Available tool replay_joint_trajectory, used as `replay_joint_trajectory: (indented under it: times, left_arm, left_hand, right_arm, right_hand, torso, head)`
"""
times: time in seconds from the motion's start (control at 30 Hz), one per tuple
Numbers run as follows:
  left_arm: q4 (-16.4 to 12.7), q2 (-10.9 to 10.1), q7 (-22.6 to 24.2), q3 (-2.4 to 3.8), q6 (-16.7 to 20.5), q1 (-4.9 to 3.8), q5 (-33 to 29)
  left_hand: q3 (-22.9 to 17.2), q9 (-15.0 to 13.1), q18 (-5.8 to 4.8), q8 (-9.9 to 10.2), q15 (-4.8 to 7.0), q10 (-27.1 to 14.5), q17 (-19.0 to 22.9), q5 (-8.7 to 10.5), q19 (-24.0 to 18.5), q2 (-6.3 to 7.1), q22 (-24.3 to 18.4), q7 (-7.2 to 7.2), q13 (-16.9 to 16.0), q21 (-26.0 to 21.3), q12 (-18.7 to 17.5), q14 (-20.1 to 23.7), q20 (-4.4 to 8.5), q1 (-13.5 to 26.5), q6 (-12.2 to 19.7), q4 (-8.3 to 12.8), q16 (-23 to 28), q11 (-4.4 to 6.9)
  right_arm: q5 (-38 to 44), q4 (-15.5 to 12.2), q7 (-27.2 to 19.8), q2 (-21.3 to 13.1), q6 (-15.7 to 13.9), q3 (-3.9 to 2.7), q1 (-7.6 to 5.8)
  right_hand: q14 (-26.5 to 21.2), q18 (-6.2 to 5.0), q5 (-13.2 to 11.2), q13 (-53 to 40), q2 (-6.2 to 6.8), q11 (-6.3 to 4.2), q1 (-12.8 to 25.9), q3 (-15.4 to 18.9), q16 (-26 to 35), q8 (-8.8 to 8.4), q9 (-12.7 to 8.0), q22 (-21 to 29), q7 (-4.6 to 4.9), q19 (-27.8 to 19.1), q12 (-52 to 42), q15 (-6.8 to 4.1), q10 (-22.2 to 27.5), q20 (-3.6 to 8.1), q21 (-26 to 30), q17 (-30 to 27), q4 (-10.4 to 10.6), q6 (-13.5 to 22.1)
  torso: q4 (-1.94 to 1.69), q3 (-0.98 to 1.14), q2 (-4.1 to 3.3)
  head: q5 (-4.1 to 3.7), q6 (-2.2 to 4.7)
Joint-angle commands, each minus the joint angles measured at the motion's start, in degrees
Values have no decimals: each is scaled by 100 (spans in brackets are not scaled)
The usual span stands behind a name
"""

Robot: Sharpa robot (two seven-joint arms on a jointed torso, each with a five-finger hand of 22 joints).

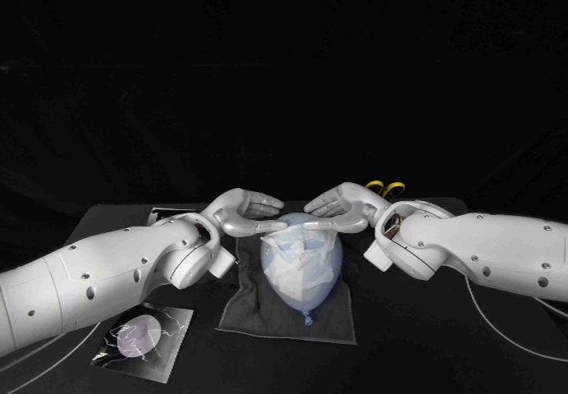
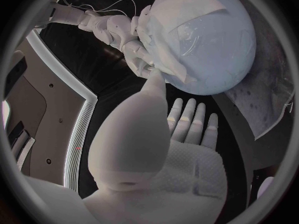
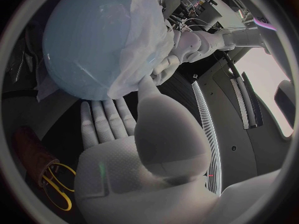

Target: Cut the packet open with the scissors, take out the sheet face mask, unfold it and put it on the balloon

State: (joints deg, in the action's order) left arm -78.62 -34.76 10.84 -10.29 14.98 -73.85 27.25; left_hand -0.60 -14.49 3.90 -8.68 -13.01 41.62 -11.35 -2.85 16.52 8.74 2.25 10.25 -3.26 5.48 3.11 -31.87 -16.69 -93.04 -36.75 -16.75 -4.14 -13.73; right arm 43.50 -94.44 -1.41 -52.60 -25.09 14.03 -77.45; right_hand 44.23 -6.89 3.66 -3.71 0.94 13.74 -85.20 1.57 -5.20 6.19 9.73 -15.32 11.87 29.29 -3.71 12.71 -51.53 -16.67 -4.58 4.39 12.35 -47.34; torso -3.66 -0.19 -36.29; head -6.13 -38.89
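Packet nearest, head view; scissors from right wrist. Left hand, right hand spread, thumbs touching mask on balloon.

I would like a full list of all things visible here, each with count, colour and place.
balloon: one, pale blue, lying on the cloth
sheet mask: one, white, spread over the balloon
cloth: one, dark grey, table centre
packet: one, grey with purple, beside the left arm
scissors: one pair, yellow handles, behind the right hand
table: one, black
left hand, right hand: silver, at the balloon's far end, thumbs touching the mask
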Motion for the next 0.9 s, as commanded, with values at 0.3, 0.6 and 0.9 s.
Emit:
replay_joint_trajectory:
  times: [0.3,0.6,0.9]
  left_arm:
    - [28,65,10,2,-75,43,-5]
    - [-3,54,170,2,-51,51,-356]
    - [-25,57,196,1,-92,52,-464]
  left_hand:
    - [-146,-25,270,-73,24,221,10,5,57,-75,8,489,-17,-34,34,-160,1,-88,-200,0,-13,30]
    - [278,33,294,-73,-7,340,93,-1,6,-95,7,556,-14,-96,24,-264,-16,1331,-295,-39,38,-18]
    - [449,104,267,-34,-13,253,155,-3,-46,-183,2,587,-7,-134,14,-286,-18,2091,-259,-44,69,-32]
  right_arm:
    - [136,2,-19,12,-74,12,28]
    - [164,3,-7,16,-89,12,34]
    - [213,-7,28,16,-69,12,39]
  right_hand:
    - [428,-188,-38,1,-266,-123,-145,-290,-186,153,-11,-112,355,523,-28,-118,-405,2,-148,52,-234,-364]
    - [605,-276,-46,8,-396,-245,-94,-712,-258,229,-58,-92,204,761,-6,-210,-658,2,-225,53,-193,-666]
    - [701,-316,-61,11,-302,-296,-82,-1038,-290,229,-100,-55,150,868,4,-254,-788,4,-272,52,-190,-776]
  torso:
    - [-2,1,2]
    - [-4,0,2]
    - [-5,0,0]
  head:
    - [-24,-51]
    - [-25,-49]
    - [-33,-20]
